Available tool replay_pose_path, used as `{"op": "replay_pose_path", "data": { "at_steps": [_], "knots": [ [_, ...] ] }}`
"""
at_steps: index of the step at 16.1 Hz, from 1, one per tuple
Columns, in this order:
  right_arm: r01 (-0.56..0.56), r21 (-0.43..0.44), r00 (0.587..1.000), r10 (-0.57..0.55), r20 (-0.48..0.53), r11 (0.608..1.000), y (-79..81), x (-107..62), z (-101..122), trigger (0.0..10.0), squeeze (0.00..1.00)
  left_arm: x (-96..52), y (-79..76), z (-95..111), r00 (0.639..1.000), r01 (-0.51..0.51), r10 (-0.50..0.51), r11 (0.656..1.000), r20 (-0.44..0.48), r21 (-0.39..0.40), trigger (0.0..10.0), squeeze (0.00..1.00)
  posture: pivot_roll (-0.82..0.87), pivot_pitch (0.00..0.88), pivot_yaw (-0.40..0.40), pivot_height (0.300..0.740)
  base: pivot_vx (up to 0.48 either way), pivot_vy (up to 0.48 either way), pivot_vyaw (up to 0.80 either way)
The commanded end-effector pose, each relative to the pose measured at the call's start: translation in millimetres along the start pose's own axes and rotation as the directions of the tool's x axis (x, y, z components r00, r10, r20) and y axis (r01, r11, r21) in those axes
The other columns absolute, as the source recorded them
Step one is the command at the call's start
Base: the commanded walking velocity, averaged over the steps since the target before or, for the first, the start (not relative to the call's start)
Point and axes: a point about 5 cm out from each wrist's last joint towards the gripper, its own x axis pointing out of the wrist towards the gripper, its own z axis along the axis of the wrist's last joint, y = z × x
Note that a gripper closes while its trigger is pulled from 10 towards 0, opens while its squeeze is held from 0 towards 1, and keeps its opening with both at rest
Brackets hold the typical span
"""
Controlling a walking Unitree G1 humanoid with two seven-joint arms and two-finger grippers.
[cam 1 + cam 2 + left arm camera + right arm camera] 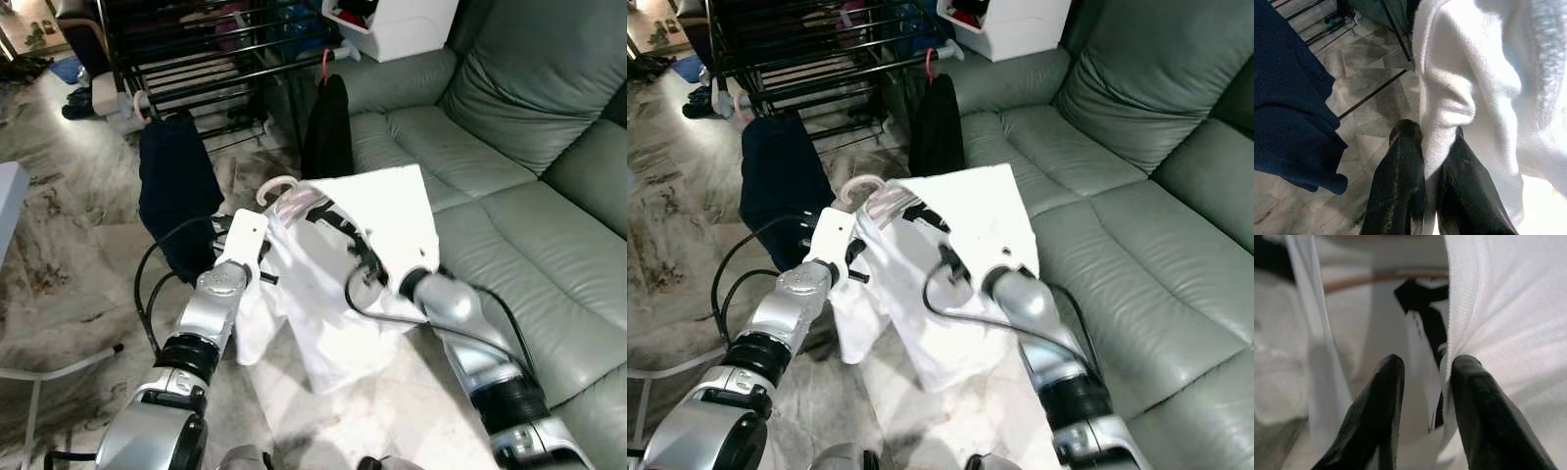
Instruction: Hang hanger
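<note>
White cotton shirt (353, 274) on a pale pink plastic hanger (279, 191) is held up between both arms, above the marble floor (69, 264) and beside the grey-green leather sofa (509, 196). The left gripper (1432, 161) has its fingers closed on a fold of the shirt's edge. The right gripper (1422, 382) has its fingers parted, and the shirt's hem lies between them, touching one finger. Behind stands a black metal drying rack (196, 49) with a dark navy garment (176, 186) hanging from it.
</note>
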Motion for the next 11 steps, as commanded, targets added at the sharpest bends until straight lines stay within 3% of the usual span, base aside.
{"op": "replay_pose_path", "data": {
  "at_steps": [1, 4, 7, 11],
  "knots": [
    [-0.049, 0.013, 0.998, 0.049, -0.027, 0.999, 13.7, -4.1, -12.1, 10.0, 1.00, -1.1, 11.2, 27.6, 0.988, -0.019, 0.026, 0.999, 0.153, -0.043, 0.0, 0.00, -0.02, 0.000, 0.021, 0.740, 0.000, 0.000, 0.00],
    [0.085, 0.065, 0.995, -0.082, -0.053, 0.994, 2.6, -19.4, -32.1, 10.0, 1.00, -5.2, 28.1, 9.8, 0.989, -0.063, 0.068, 0.997, 0.132, -0.044, 0.7, 0.00, -0.03, 0.000, 0.031, 0.740, 0.000, 0.000, 0.00],
    [0.281, 0.254, 0.960, -0.269, -0.083, 0.926, -9.8, -28.9, -47.6, 10.0, 1.00, -10.2, 40.3, -10.2, 0.991, -0.086, 0.093, 0.994, 0.100, -0.070, 1.1, 0.00, -0.03, 0.000, 0.033, 0.740, 0.000, 0.000, 0.00],
    [0.307, 0.320, 0.950, -0.309, -0.045, 0.896, 4.1, -33.0, -52.4, 10.0, 1.00, -23.8, 60.1, -37.7, 0.990, -0.112, 0.115, 0.993, 0.080, -0.034, 3.3, 0.00, -0.03, 0.000, 0.046, 0.740, 0.000, 0.000, 0.00]
  ]
}}
